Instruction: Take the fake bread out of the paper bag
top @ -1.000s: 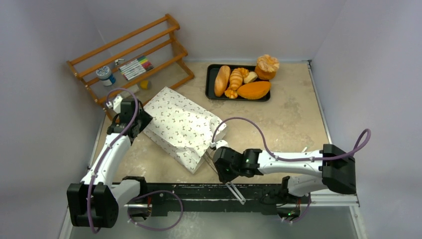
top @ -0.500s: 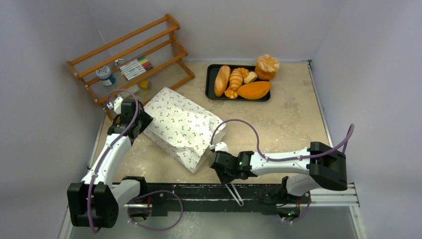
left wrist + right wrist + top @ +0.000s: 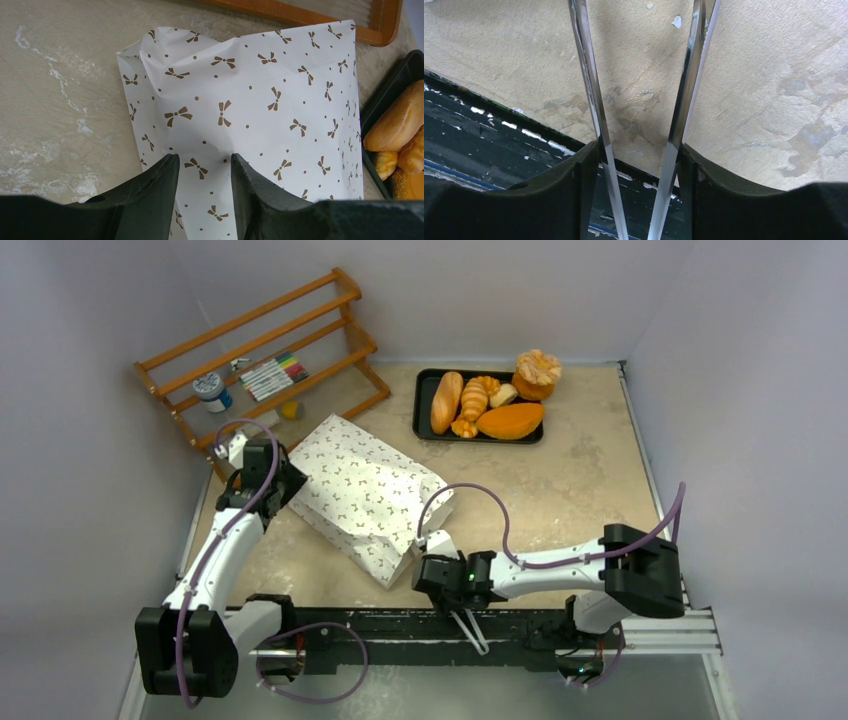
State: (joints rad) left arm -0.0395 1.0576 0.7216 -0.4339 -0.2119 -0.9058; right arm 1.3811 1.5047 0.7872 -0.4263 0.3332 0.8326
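Off-white paper bag (image 3: 365, 490) with small brown bow marks lay flat on the tan table (image 3: 580, 495), centre-left of the top view, slanting from upper left to lower right. We could not see inside it in any view.

Left gripper (image 3: 202, 159) sat at the bag's left corner, at the left of the top view. In the left wrist view we saw its black fingers (image 3: 155, 190) narrowly apart, with printed paper showing between them. We couldn't tell whether they pinched the paper or only rested on it.

Right gripper (image 3: 639, 150) was low in the top view, just right of the bag's lower corner, near the black rail (image 3: 400, 625). We marked it as holding metal tongs (image 3: 592, 90). In the right wrist view one shiny arm ran along the inner face of each finger. The two arms spread toward the top of the frame, with table surface showing between them.

Fake bread (image 3: 510, 421), several pieces, lay in the black tray (image 3: 420, 410) at upper centre-right, well apart from the bag.

Wooden rack (image 3: 250, 323) stood at upper left, with markers (image 3: 275, 375) and a small jar (image 3: 212, 390) in it.
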